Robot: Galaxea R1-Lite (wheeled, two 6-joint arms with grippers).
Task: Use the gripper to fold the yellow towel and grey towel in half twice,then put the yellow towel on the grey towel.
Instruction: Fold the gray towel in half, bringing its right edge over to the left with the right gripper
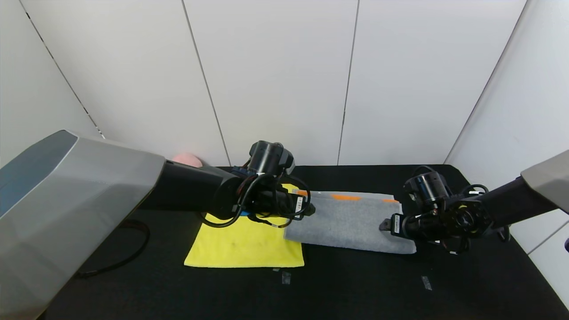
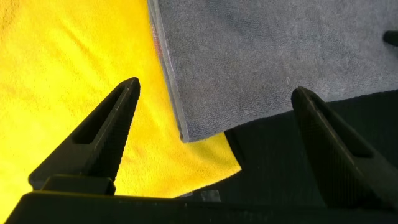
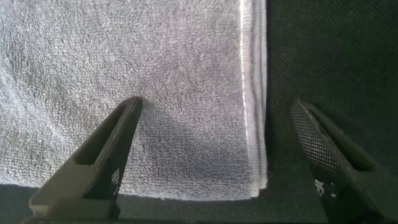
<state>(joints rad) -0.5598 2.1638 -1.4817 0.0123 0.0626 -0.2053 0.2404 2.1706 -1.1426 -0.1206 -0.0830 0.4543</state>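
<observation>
Work surface: a black table (image 1: 355,284) with white wall panels behind it.

The yellow towel (image 1: 244,244) lies flat at the table's centre-left, about 9 o'clock from the grey towel (image 1: 351,222). The grey towel lies folded at centre, orange stripe marks (image 1: 346,197) along its far edge at 12 o'clock. Its left end overlaps the yellow towel's right edge; in the left wrist view the grey corner rests on the yellow cloth.

The left gripper (image 1: 306,209) hovers over that overlap, at the grey towel's 9 o'clock end. Its jaws stand wide apart and hold nothing; one finger (image 2: 102,134) is above yellow cloth, the other above the dark table past the grey edge.

The right gripper (image 1: 384,224) sits at the grey towel's 3 o'clock end. Jaws wide, gripping nothing; one finger (image 3: 106,149) is over the terry, the other beyond the stacked pale edges (image 3: 255,93), above the table.

A pink object (image 1: 187,159) shows at the back, about 11 o'clock, partly hidden behind the left arm.
</observation>
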